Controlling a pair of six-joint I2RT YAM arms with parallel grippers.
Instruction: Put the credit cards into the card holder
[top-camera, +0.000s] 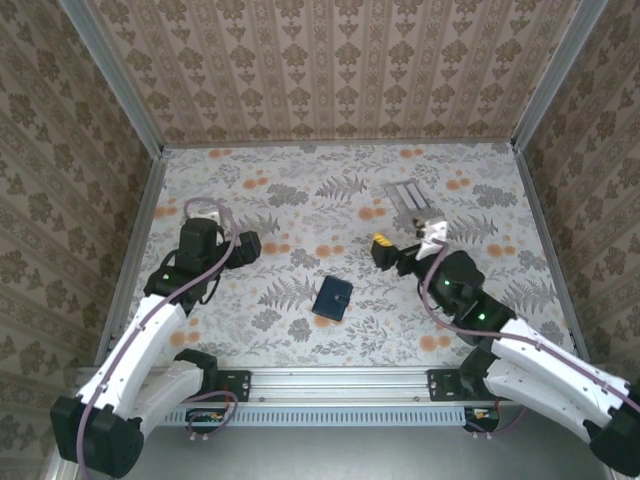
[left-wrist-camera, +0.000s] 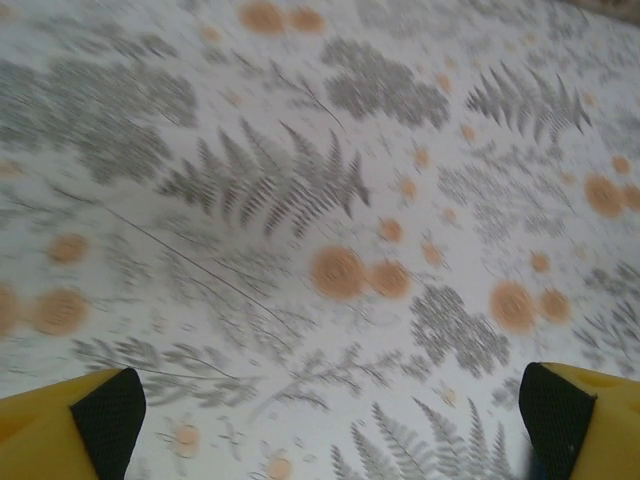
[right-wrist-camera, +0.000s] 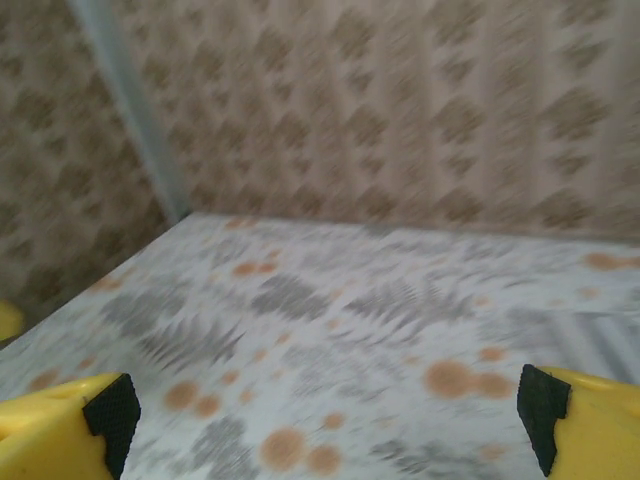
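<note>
The left gripper is spread wide, empty, over the table's left. The card holder lies closed near centre. The right gripper is spread wide, empty. The task is judged done.

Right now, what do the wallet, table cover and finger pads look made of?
Wallet: dark navy, matte, no glare; likely leather or faux leather. Table cover: printed floral sheet with fine crease lines; paper or vinyl, can't tell. Finger pads: dull black, probably rubber or foam, on yellow plastic-looking fingers.
</note>
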